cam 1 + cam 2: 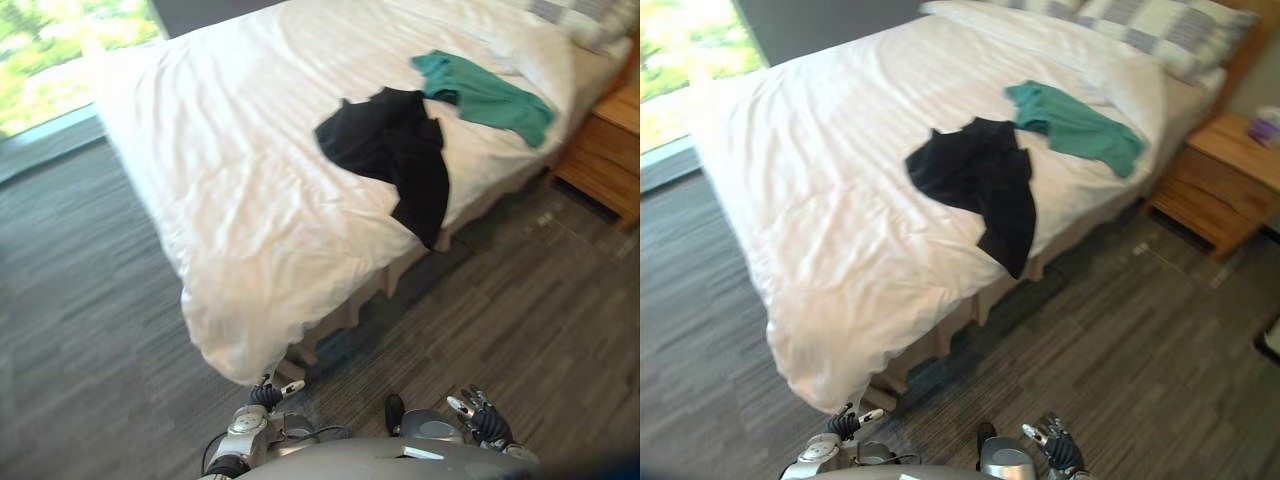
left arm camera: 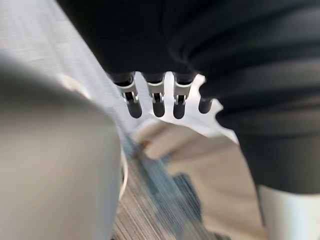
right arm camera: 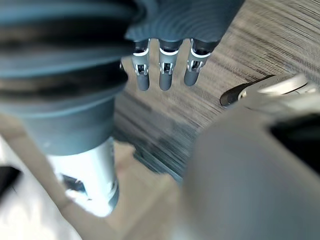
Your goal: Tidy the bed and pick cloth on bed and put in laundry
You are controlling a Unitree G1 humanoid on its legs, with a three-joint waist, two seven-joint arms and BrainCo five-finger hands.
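Lying crumpled on white bed point(image 1: 220, 180): black cloth point(image 1: 390, 150), one end hanging over edge; green cloth point(image 1: 485, 95) touching it. Left hand point(image 1: 268, 393), right hand point(image 1: 480, 415) low, fingers relaxed, empty.

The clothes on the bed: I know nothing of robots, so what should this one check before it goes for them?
1. Black garment found: ok. It lies on the bed, one end hanging over the near side.
2. Green garment found: ok. It lies beside the black one, nearer the pillow.
3. Hands free: ok. Left hand and right hand have straight fingers and hold nothing.
4. Clothes within reach: not ok, it seems. Both hands hang low over the floor, short of the bed's corner.
5. Nightstand out of the way: ok. It stands past the clothes.
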